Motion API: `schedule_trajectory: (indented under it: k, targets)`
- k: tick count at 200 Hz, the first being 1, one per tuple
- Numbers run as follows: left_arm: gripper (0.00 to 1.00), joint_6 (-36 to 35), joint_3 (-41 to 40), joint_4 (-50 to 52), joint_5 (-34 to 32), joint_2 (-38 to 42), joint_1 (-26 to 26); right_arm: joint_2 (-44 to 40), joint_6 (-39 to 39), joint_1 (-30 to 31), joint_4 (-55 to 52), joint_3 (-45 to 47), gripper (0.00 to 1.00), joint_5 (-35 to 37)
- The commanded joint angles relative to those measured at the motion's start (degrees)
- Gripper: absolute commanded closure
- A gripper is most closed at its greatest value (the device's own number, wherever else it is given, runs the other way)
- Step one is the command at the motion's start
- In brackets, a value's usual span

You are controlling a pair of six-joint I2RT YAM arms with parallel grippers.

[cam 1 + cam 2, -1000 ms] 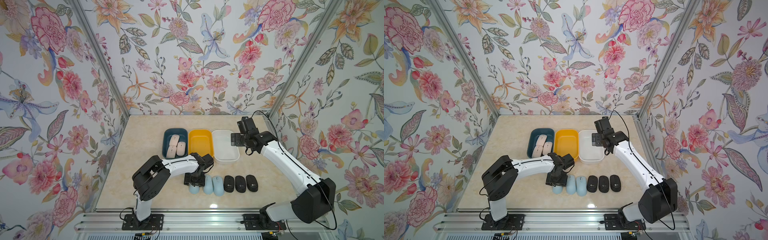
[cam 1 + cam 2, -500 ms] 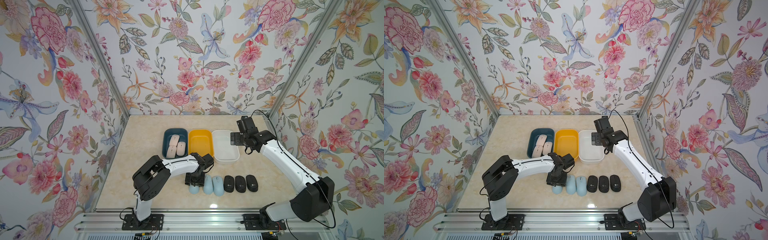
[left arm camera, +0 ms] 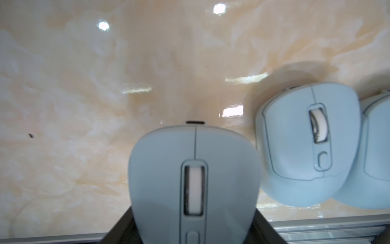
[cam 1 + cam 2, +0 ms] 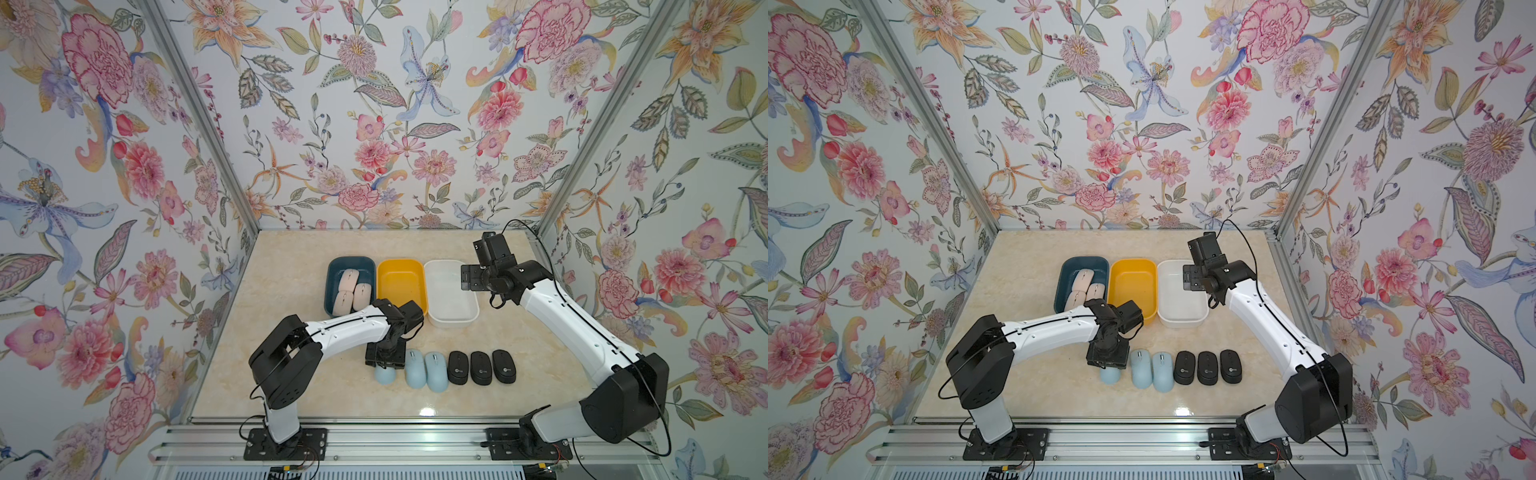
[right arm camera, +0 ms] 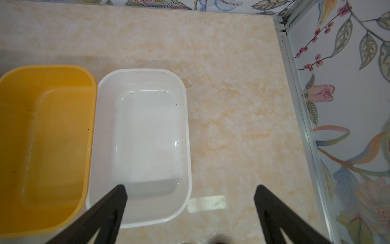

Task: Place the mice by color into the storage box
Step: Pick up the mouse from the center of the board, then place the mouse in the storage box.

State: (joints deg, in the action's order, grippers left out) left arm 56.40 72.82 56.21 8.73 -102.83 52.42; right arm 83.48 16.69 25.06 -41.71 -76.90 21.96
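On a glossy, cream-marbled tabletop [image 4: 291, 270] walled in floral paper, the left gripper [image 4: 385, 362] is clamped on the leftmost blue mouse [image 3: 194, 169]. Its black fingers [image 3: 120, 232] press against the mouse's two sides, as the left wrist view shows. That mouse is at the left end of a row of six near the table's front edge. In both top views only its rounded rear end shows from under the gripper, and whether it rests on the table or is raised off it cannot be told. Just beside it lie the second blue mouse [image 4: 415, 369] and the third blue mouse [image 4: 436, 371], touching each other, their scroll wheels toward the back wall. To their right the row ends in three black mice [image 4: 481, 368], set close together, each bearing a white round logo.

Behind the row, three storage boxes sit side by side. A dark teal box [image 4: 351, 261] on the left holds three pink mice [image 4: 348, 280]. A yellow box [image 4: 401, 286] is in the middle and a white box [image 4: 451, 291] is on the right. The right gripper [image 5: 191, 189] hangs above the right rim of the white box, its jaws wide apart and holding nothing, well apart from the row of mice.
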Motion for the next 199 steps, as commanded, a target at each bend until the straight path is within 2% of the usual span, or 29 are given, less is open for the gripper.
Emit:
schedule_trajectory:
  k: [1, 28, 73, 143, 199]
  targets:
    - [0.46, -0.5, 3.2, 3.3, -1.2, 2.6, -1.3, 0.2, -0.1, 0.3, 0.5, -1.2, 0.02, 0.9]
    - [0.46, -2.5, 8.9, 5.9, -1.4, 2.2, -3.4, -0.4, -0.1, 0.3, 0.2, -1.5, 0.02, 1.2]
    - [0.45, -7.8, 23.2, 9.4, -1.3, -1.4, -8.5, -1.0, -0.6, 0.4, -1.2, -4.5, 0.02, 2.2]
    - [0.44, -15.9, 55.1, 17.7, 0.3, -21.7, -15.8, -3.7, -1.1, 0.2, -2.7, -7.3, 0.02, 4.5]
    - [0.44, -19.3, 66.5, 17.7, 1.9, -34.3, -20.3, -7.5, -2.8, -0.4, -4.9, -7.3, 0.01, 6.5]
